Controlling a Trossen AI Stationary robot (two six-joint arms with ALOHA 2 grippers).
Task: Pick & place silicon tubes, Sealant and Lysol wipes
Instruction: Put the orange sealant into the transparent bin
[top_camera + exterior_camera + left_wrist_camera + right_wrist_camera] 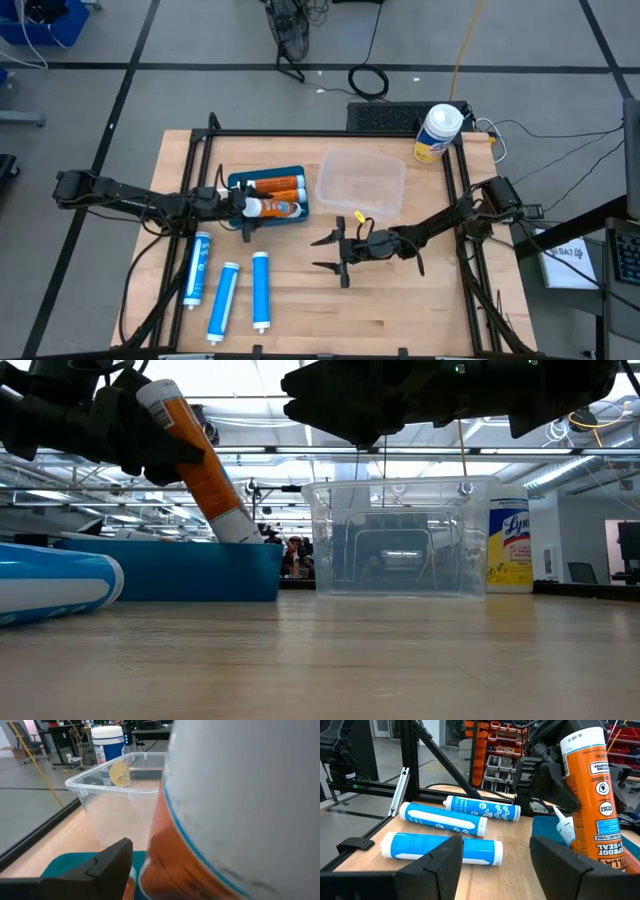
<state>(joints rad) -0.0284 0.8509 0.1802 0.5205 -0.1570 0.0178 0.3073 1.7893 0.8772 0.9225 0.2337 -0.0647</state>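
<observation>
Three blue tubes (pixel 228 294), perhaps three orange (pixel 272 208)

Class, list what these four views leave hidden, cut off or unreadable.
- Left gripper fingers: whether they grip the orange tube is unclear; it fills the left wrist view.
- Blue bin contents: low view, its wall hides them.
- Lysol wipes label: low view, cut off by the clear container.

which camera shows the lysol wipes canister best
The low view shows it best: the Lysol wipes canister stands upright beside the clear tub, its label partly readable. The high view shows its white top and yellow side from above. The left wrist view shows only part, behind the tub. The right wrist view misses it.
</observation>
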